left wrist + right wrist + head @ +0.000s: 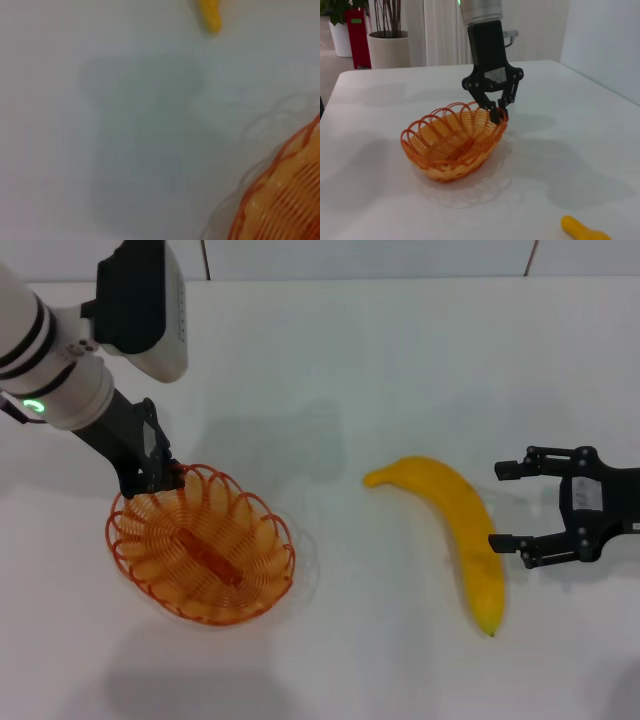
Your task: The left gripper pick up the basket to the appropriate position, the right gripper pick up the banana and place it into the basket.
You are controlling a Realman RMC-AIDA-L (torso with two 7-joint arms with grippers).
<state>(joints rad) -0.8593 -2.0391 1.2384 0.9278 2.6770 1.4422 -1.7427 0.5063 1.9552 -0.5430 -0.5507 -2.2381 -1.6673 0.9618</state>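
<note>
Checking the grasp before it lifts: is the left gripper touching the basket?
Touching. The right wrist view shows the left gripper pinched on the basket rim.

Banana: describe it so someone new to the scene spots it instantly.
On the white table, look at the robot's right half, away from the orange basket held at its rim by the left gripper. The banana lies flat beside the open right gripper. It is the only yellow, curved, solid thing there.

banana [582,230] – mostly cut off | basket [282,192] – blurred, partly cropped
</note>
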